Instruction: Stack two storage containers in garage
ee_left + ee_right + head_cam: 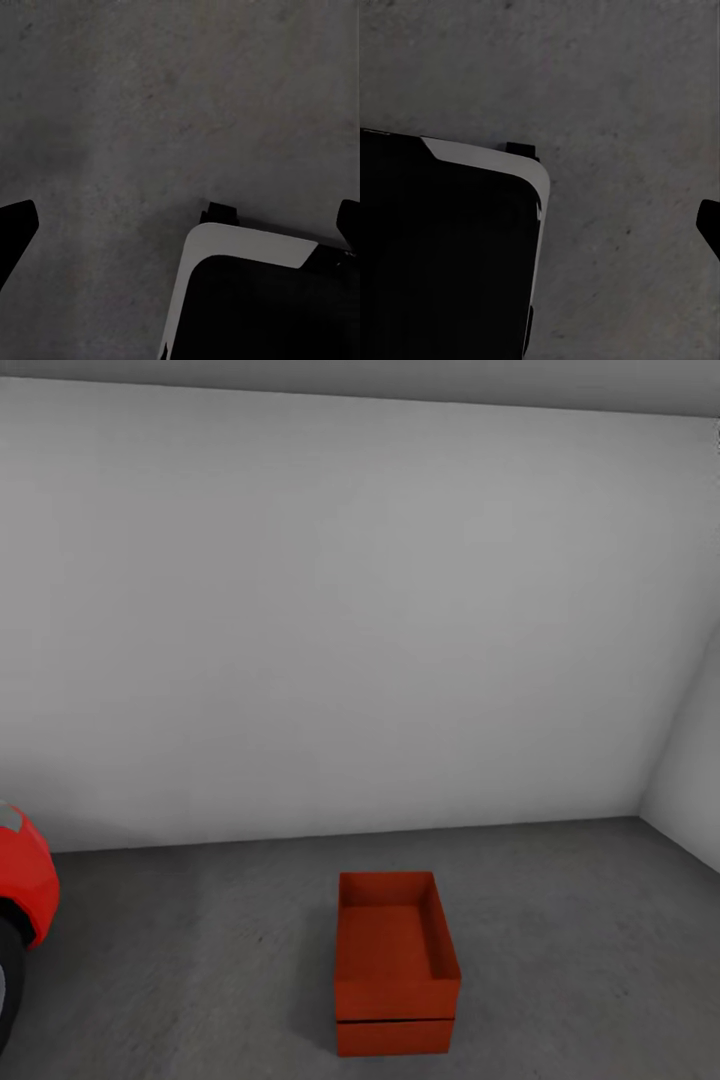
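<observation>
Two orange-red storage containers (396, 970) sit stacked on the dark grey floor (560, 920); left end effector (180, 225) fingers apart, the right's state unclear.

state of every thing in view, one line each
upper storage container: open-topped, empty, stacked on the other one
lower storage container: on the garage floor, carrying the upper one
red car: parked at the left edge, apart from the containers
left claw: open, holding nothing
right claw: cannot tell

Two stacked storage containers (395, 970) are plain orange-red; the floor (560, 920) is mottled dark grey. The wall (350, 620) is pale grey; the car (22, 890) is red.
</observation>
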You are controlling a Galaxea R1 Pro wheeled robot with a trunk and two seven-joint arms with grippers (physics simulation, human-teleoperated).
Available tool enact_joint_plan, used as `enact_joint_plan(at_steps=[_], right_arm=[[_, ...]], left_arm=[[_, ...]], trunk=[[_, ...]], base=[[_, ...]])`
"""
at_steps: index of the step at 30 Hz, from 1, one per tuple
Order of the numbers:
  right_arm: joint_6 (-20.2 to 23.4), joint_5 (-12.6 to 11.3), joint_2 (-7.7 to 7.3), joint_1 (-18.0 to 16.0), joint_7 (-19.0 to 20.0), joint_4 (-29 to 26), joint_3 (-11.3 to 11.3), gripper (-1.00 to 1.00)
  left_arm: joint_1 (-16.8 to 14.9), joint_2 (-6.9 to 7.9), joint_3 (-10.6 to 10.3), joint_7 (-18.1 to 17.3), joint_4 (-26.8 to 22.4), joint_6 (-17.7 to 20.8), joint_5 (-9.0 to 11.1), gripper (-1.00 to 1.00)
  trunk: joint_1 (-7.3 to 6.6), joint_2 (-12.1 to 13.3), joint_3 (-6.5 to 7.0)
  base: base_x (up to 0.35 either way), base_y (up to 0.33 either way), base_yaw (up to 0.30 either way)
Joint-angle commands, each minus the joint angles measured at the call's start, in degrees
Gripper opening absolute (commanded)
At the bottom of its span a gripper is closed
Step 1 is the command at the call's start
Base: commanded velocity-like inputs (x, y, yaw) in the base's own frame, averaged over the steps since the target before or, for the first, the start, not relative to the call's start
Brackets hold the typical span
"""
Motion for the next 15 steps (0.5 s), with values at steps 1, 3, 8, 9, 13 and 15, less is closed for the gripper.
enact_joint_plan(at_steps=[1, 3, 8, 9, 13, 15], right_arm=[[-0.36, -0.57, -0.03, -0.08, -0.03, 0.15, 0.49, 1.0], [-0.37, -0.56, -0.12, -0.08, -0.03, 0.16, 0.48, 1.0], [-0.38, -0.49, -0.23, -0.08, -0.03, 0.16, 0.51, 1.0], [-0.38, -0.49, -0.22, -0.08, -0.03, 0.17, 0.51, 1.0], [-0.38, -0.48, -0.19, -0.08, -0.03, 0.17, 0.55, 1.0], [-0.38, -0.48, -0.2, -0.08, -0.03, 0.18, 0.54, 1.0]], left_arm=[[-0.04, -0.01, -0.09, 0.05, 0.05, -0.21, 0.43, 1.0], [-0.04, -0.02, -0.09, 0.05, 0.05, -0.21, 0.43, 1.0], [-0.04, -0.01, -0.09, 0.05, 0.05, -0.21, 0.43, 1.0], [-0.04, -0.01, -0.09, 0.05, 0.05, -0.21, 0.43, 1.0], [-0.04, -0.02, -0.09, 0.05, 0.05, -0.21, 0.43, 1.0], [-0.04, -0.01, -0.09, 0.05, 0.05, -0.21, 0.43, 1.0]], trunk=[[0.01, -0.06, 0.01], [0.01, -0.06, 0.19], [0.01, -0.06, 0.64], [0.01, -0.06, 0.74], [0.01, -0.06, 1.1], [0.01, -0.06, 1.28]], base=[[0.0, 0.0, 0.0], [0.0, 0.0, 0.0], [0.0, 0.0, 0.0], [0.0, 0.0, 0.0], [0.0, 0.0, 0.0], [0.0, 0.0, 0.0]])
